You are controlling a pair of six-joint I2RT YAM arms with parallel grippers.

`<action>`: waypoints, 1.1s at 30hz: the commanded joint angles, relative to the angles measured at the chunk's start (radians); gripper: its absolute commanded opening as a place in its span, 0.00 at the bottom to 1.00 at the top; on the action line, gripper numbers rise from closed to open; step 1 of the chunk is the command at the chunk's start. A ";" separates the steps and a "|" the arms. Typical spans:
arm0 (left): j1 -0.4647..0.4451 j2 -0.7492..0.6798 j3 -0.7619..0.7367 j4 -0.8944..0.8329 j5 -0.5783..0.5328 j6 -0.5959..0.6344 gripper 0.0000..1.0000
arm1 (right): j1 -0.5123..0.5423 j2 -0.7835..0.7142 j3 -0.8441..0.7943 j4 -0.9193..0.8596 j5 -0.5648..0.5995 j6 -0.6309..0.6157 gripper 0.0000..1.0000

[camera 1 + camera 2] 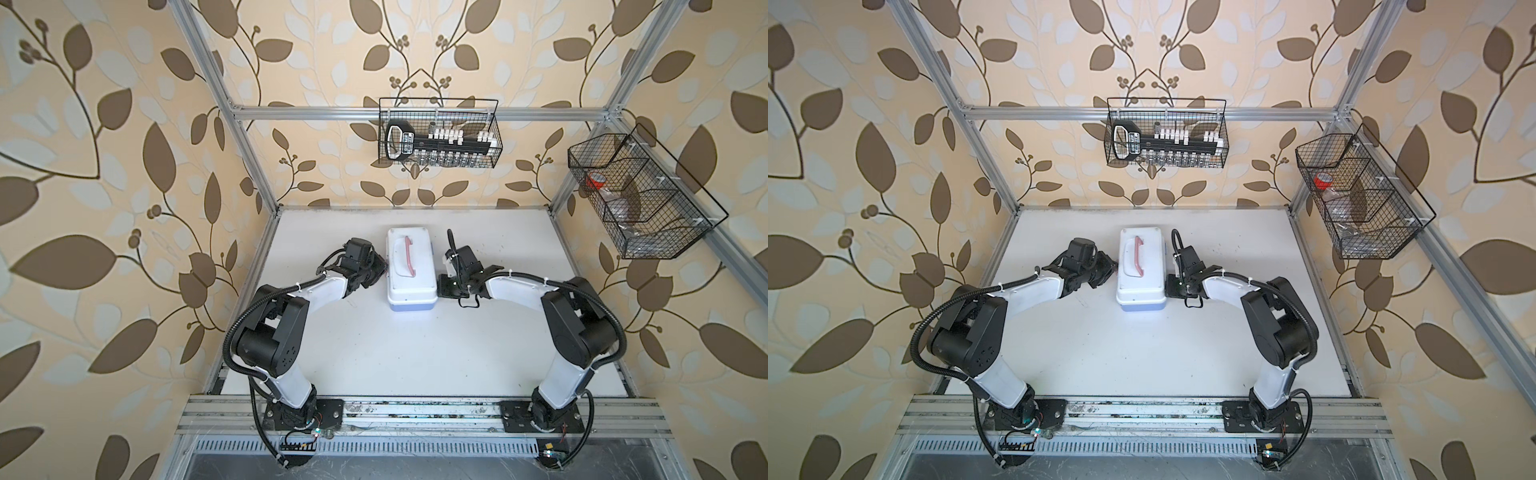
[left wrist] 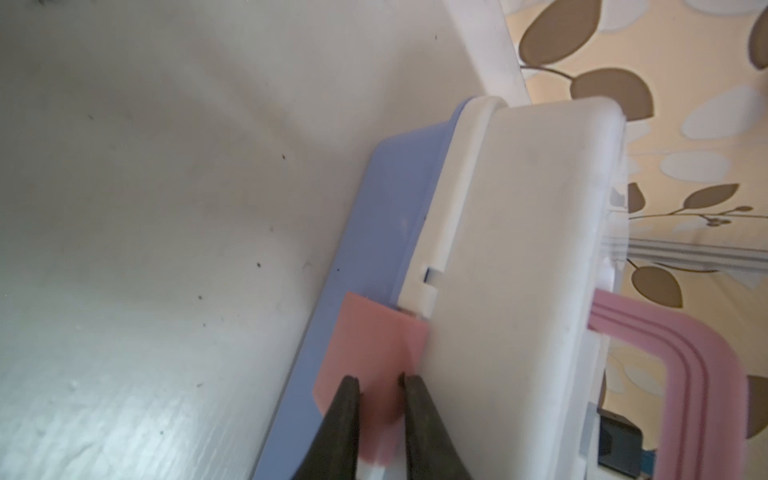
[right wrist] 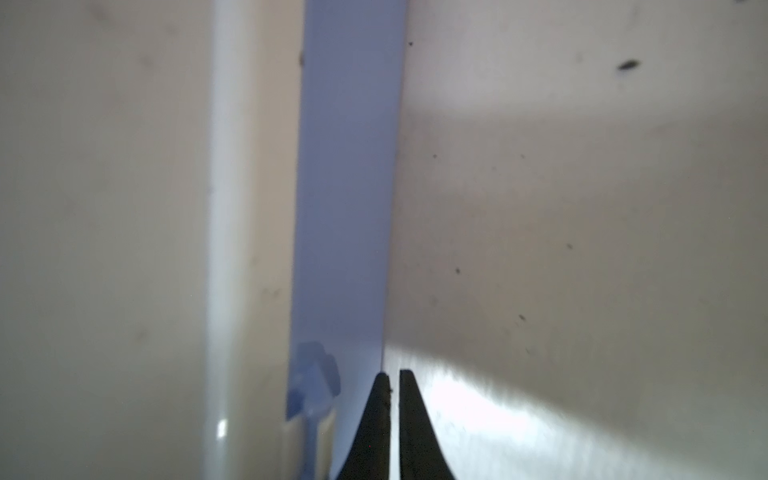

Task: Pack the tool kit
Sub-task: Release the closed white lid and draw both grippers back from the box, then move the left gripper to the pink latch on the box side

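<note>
Standing at the near edge, entries run from the rail outward.

1. Aluminium rail (image 1: 415,409), nearest. It carries two arm bases, the left arm (image 1: 291,386) at 7 o'clock and the right arm (image 1: 557,386) at 5 o'clock of the table's middle.

2. White table (image 1: 395,353), speckled with small dark marks. Both arms bend inward over it.

3. Tool kit (image 1: 409,286) (image 1: 1140,286). It stands on the table at 12 o'clock of the middle, well short of the back edge, with its long axis running near to far. The white lid is down on the light blue base (image 2: 374,208) (image 3: 349,166). A pink handle (image 1: 409,255) (image 1: 1139,255) stands up from the lid.

4. Left gripper (image 2: 378,381), at the kit's 9 o'clock side. Its black tips stand a little apart over the pink latch (image 2: 374,345), which shows between them. Whether they pinch it I cannot tell.

5. Right gripper (image 3: 394,374), at the kit's 3 o'clock side. It is clenched to a thin slit with nothing in it, tips low beside the blue base where it meets the table.

6. Back wire basket (image 1: 438,133), hung on the crossbar at 12 o'clock. It holds a black socket rack (image 1: 440,143) with white clips.

7. Side wire basket (image 1: 636,195), hung at 2 o'clock, in divided compartments. A red round item (image 1: 1323,180) sits in the farthest one.
</note>
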 commanded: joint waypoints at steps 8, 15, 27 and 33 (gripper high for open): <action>-0.054 -0.193 -0.042 -0.067 0.000 0.032 0.24 | -0.067 -0.372 -0.112 -0.175 0.302 -0.018 0.11; -0.003 -0.386 -0.085 -0.180 -0.127 0.071 0.30 | 0.094 -0.459 0.063 -0.291 0.469 -0.056 0.06; 0.286 -0.128 -0.256 0.258 0.360 -0.090 0.02 | 0.262 -0.310 0.138 -0.223 0.383 -0.057 0.00; 0.296 -0.024 -0.280 0.454 0.455 -0.152 0.26 | 0.222 -0.316 0.082 -0.190 0.328 -0.032 0.00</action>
